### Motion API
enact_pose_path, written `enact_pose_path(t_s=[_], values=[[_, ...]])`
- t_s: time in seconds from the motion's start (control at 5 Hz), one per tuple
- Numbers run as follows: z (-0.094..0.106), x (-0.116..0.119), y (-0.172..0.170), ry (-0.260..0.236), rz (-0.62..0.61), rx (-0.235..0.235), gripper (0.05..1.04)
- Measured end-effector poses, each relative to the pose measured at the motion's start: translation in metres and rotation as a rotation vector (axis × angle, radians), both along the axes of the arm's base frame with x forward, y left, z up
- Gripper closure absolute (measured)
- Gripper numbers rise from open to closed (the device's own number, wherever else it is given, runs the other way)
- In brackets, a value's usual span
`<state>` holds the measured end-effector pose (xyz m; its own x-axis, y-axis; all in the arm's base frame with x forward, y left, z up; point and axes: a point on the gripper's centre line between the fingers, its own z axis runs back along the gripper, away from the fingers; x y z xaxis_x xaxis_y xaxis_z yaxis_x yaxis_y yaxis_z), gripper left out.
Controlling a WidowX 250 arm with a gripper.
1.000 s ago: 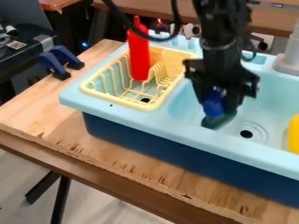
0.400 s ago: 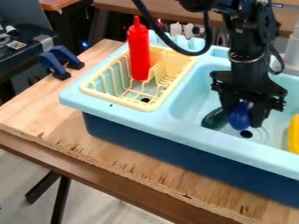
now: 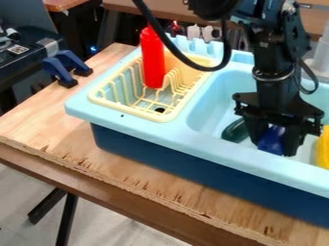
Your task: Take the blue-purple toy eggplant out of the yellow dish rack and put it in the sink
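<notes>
We see a wooden counter [image 3: 83, 144] with a rough, splintered front edge, and on it a toy sink [image 3: 193, 144], pale blue on top and dark blue along its front side. The black robot arm [image 3: 273, 53] comes in from the top edge, a black cable [image 3: 186, 57] looping beside it, and its gripper [image 3: 276, 149] hangs down in the sink's basin [image 3: 221, 101]. In the sink's left part, we find a pale yellow dish rack [image 3: 106, 102] with upright prongs, and a red squeeze bottle [image 3: 153, 60] standing in it. A light grey faucet [image 3: 320, 62] rises at the back right. At the counter's far left edge, we make out 2 blue-and-black clamps [image 3: 59, 71]. A yellow object [image 3: 323, 151], cut off by the view's right edge, is in the basin, just right of the gripper. To the gripper's left, we see a dark green, rounded object [image 3: 235, 130] low in the basin, partly hidden. Smallest is the blue object [image 3: 272, 140], low over the basin, grasped between the 2 jaws, which press against its sides.
</notes>
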<state>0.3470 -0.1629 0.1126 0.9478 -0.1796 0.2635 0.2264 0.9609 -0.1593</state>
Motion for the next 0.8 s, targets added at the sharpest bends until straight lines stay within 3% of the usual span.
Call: enact_pose_path(t_s=[0.2, 0.4, 0.8], values=[[-0.002, 0.0108, 0.0108, -0.008, -0.001, 0.008, 0.367], [-0.0039, 0.0184, 0.0139, -0.005, -0.019, 0.027, 0.096], [-0.0037, 0.0159, 0.006, -0.013, -0.057, 0.028, 0.076]])
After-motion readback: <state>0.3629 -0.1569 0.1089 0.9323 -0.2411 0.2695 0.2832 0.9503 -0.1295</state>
